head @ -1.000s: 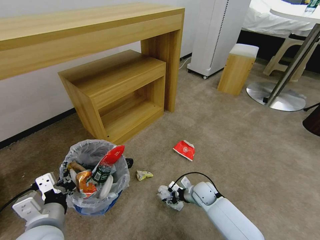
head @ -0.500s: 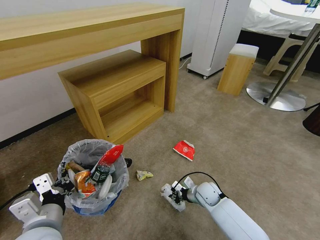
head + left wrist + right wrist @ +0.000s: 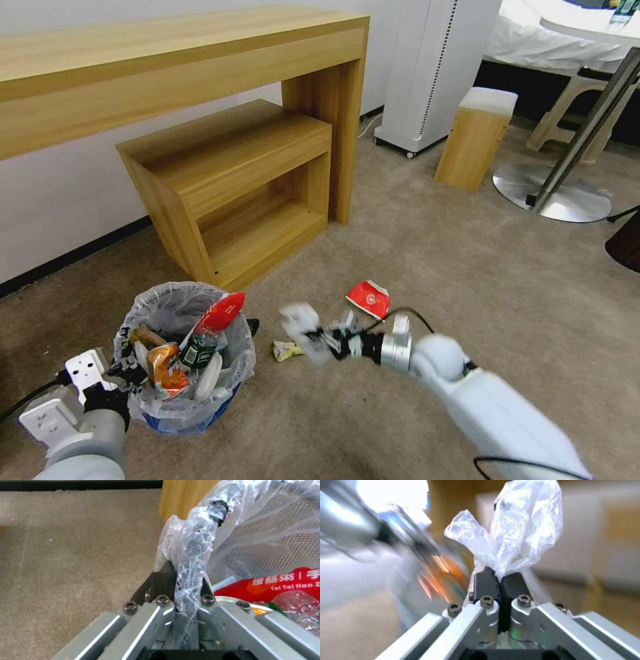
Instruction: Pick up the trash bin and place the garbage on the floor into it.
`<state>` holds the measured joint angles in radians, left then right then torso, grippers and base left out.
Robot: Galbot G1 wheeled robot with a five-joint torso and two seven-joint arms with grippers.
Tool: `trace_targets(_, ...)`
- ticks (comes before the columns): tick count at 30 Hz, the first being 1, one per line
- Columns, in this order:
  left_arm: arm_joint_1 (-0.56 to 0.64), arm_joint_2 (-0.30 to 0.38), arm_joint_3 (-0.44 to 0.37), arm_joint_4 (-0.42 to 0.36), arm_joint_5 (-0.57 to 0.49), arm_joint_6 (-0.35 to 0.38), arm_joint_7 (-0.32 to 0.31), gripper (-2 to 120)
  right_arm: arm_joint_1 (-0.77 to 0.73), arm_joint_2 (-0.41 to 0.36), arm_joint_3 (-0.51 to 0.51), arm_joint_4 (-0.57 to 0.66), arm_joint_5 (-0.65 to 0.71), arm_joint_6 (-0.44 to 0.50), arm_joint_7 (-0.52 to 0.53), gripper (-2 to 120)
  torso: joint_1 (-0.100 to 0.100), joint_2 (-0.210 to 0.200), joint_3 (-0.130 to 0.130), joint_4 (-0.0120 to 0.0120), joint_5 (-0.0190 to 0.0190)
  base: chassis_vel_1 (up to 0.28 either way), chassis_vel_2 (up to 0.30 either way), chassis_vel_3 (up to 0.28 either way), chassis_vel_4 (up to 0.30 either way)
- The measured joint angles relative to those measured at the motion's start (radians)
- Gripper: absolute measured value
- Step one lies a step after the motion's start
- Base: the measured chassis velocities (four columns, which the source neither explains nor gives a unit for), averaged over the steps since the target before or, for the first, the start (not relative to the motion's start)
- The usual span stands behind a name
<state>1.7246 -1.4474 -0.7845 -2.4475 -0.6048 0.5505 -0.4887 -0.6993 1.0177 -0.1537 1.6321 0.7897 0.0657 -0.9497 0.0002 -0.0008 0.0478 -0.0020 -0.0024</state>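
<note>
i have the left gripper [image 3: 127, 380] clamped on the rim of the trash bin [image 3: 183, 360], its fingers [image 3: 163, 576] pinching the bag liner [image 3: 190, 555] where the plastic is bunched over the edge. the bin hangs upright, mouth up, just ahead of that gripper, off the floor [image 3: 467, 280]. inside it a red snack wrapper [image 3: 220, 313] sticks up at a slant, long axis leaning away from the left gripper, with a green-labelled bottle [image 3: 199, 352] and an orange can [image 3: 163, 367] packed below it.

my right gripper [image 3: 320, 339] is held above the carpet, reaching toward the bin, fingers [image 3: 486, 583] pressed together on a crumpled piece of white plastic [image 3: 516, 530]. the plastic fans straight out past the fingertips, along the gripper's own axis, its loose end pointing toward the bin.

just under and beside the right gripper a small yellowish wrapper [image 3: 288, 349] lies flat on the carpet. a red paper cup [image 3: 369, 299] lies on its side just beyond the right wrist; i cannot tell which way its mouth points.
</note>
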Motion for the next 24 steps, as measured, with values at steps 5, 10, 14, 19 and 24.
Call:
trace_targets(5,-0.004,-0.003,0.004,0.002,0.001,0.000,0.000,1,0.117,0.037,-0.073,-0.004,0.134,0.006,-0.074,0,0.000,0.000,0.000,-0.0001,0.0003,0.000,0.000,0.000,0.000)
trace_targets(10,-0.008,-0.006,0.008,0.002,0.001,-0.001,0.000,1,0.247,0.151,-0.227,-0.077,0.205,0.021,0.053,0,0.000,0.000,0.000,0.0000,0.0000,0.000,0.000,0.000,0.000)
trace_targets(14,-0.016,-0.005,0.008,0.002,-0.006,-0.001,0.001,1,0.297,0.231,-0.310,-0.136,0.199,0.026,0.136,0,0.000,0.000,0.000,0.0001,0.0000,0.000,0.000,0.000,0.000)
trace_targets(19,-0.018,-0.005,0.009,-0.002,-0.010,-0.001,0.001,1,0.323,0.277,-0.358,-0.193,0.185,0.033,0.162,0,0.000,0.000,0.000,0.0001,0.0002,0.000,0.000,0.000,0.000)
trace_targets(24,-0.019,-0.003,0.010,-0.003,-0.012,-0.001,0.001,1,0.327,0.293,-0.380,-0.220,0.161,0.033,0.162,0,0.000,0.000,0.000,-0.0001,0.0003,0.000,0.000,0.000,0.000)
